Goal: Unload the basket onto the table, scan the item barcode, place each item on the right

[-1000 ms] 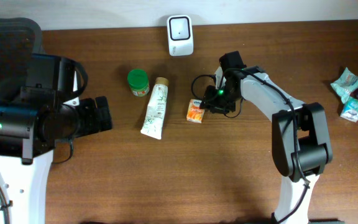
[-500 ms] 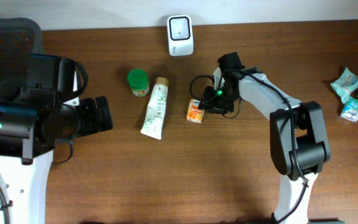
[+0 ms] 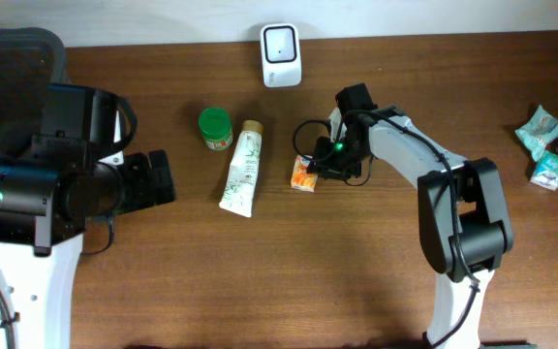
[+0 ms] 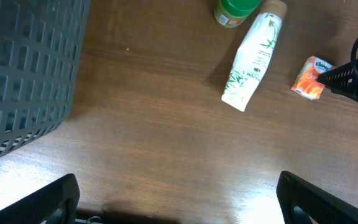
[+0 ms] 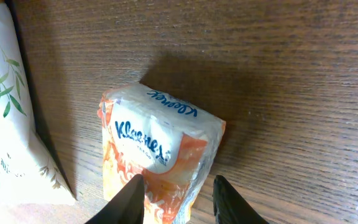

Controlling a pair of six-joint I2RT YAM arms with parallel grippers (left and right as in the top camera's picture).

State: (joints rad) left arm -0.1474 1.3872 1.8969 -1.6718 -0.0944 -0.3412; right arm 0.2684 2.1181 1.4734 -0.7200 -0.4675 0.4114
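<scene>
Looking from my end of the table (image 3: 308,271) outward, I first meet the left gripper (image 4: 178,186) at roughly 8 o'clock, hovering over bare wood with its fingers spread wide and nothing between them; a dark mesh basket (image 4: 23,68) fills its wrist view at 10 o'clock. Further out, near the table's middle, lies the orange and white tissue pack (image 3: 304,173), flat on the wood with its blue lettering face-up. The right gripper (image 3: 316,167) reaches it from 3 o'clock, and in the wrist view its fingertips (image 5: 132,196) stand narrow on either side of the pack's near end (whether they actually pinch it I cannot tell). At the pack's 9 o'clock lies a white tube (image 3: 241,168) with a leaf print, close but apart. A green-lidded jar (image 3: 215,128) stands at the tube's 11 o'clock. Some pale packets (image 3: 550,150) sit far off at 3 o'clock. Farthest, at 12 o'clock on the back edge, stands the white scanner (image 3: 281,42).
</scene>
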